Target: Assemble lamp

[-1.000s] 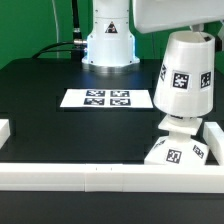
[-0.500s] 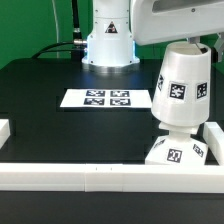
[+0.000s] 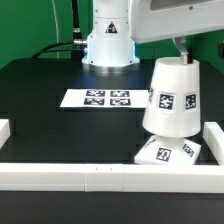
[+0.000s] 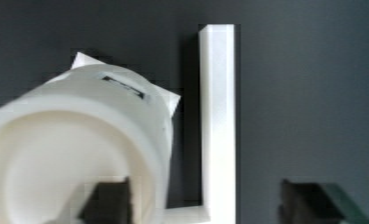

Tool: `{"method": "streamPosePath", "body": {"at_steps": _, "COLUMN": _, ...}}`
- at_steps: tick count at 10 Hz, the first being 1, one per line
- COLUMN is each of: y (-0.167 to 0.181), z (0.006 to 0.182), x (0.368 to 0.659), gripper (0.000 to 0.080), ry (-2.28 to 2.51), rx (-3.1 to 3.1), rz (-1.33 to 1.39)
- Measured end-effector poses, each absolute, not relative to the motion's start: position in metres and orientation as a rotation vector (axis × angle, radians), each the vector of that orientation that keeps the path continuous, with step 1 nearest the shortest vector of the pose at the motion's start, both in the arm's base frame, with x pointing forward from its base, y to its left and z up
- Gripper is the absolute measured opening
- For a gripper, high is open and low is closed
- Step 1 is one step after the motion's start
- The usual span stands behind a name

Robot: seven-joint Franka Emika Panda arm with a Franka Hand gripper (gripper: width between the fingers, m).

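My gripper (image 4: 202, 200) comes in from above at the tabletop's front right corner in the exterior view. It is letting go of the shade (image 3: 173, 95), jaws opening around its wall: in the wrist view one dark finger (image 4: 110, 200) sits inside the shade's open mouth and the other (image 4: 319, 198) outside, with the white wall between them. In the exterior view one finger shows at the shade's top rim, the other apart at the right edge.

The shade is narrow end up, wide end down, tilted slightly, markers facing the camera. It sits directly over the base (image 3: 166, 152), its lower rim just above or touching the base top; I cannot tell which. The bulb is hidden, presumably under the shade; not visible.

The base rests on the black table (image 3: 60, 120) in the front right corner, tucked against the front border rail (image 3: 100, 176) and close to the right border rail (image 3: 214, 135). The right rail also shows in the wrist view, a long white bar beside the shade.

The marker board (image 3: 108, 98) lies flat mid-table, well apart from the lamp parts. The arm's white pedestal (image 3: 108, 45) stands at the back edge.
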State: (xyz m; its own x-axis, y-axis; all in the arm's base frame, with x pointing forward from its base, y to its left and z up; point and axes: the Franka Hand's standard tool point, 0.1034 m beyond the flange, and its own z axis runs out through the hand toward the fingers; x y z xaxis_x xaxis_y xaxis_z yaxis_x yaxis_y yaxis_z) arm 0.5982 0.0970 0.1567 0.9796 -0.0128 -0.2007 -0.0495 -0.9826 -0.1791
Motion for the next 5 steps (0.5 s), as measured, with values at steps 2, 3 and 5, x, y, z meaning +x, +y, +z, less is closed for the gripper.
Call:
{"method": "streamPosePath", "body": {"at_steps": 2, "y": 0.093, "z": 0.163, "x": 0.593, "gripper": 0.0664, "ry": 0.032, "rx": -2.941, "rz": 0.303}}
{"method": "streamPosePath", "body": {"at_steps": 3, "y": 0.092, "z": 0.171, "x": 0.590, "gripper": 0.0664, "ry": 0.025, "rx": -2.939, "rz": 0.321}}
{"method": "streamPosePath", "body": {"at_steps": 5, "y": 0.096, "z": 0.186, "x": 0.586, "gripper": 0.0698, "ry": 0.032, "rx": -2.940, "rz": 0.361}}
